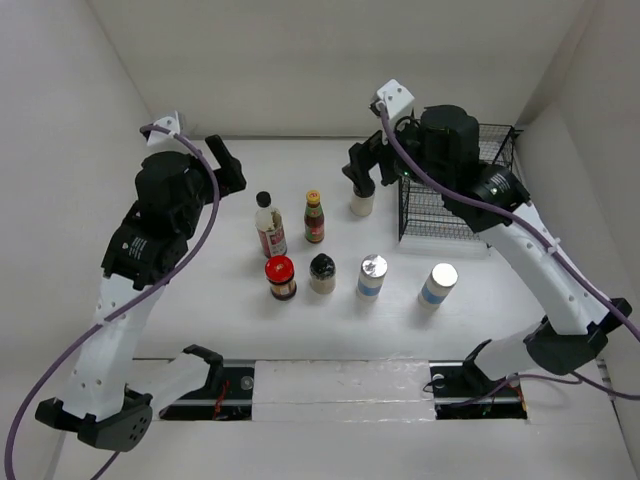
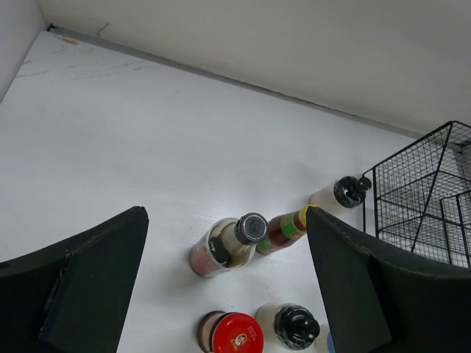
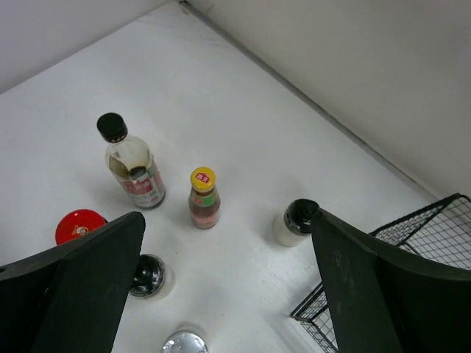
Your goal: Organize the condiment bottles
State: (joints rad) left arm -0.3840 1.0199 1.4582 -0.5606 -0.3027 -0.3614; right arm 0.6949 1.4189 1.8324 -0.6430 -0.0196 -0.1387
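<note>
Both grippers empty, jaws wide apart: left gripper (image 1: 225,165) idle toward the far-left corner, right gripper (image 1: 362,172) hovering high above the counter, well clear of the cream bottle (image 1: 361,203) beside the basket (image 1: 455,200) at the far-right corner, probably lining up a grab; other six bottles (image 1: 315,218) upright in two rows mid-way across the counter (image 1: 210,310).

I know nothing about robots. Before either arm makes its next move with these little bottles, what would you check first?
1. Right pincer open: ok, fingers wide apart in its wrist view.
2. Left pincer open, holding nothing: ok.
3. Cream black-capped bottle by the basket upright, clear of neighbours: ok.
4. Tall black-capped sauce bottle, yellow-capped sauce bottle, red-lidded jar, black-capped jar, two silver-topped blue-banded shakers all upright: ok.
5. Black wire basket has room inside: ok.
</note>
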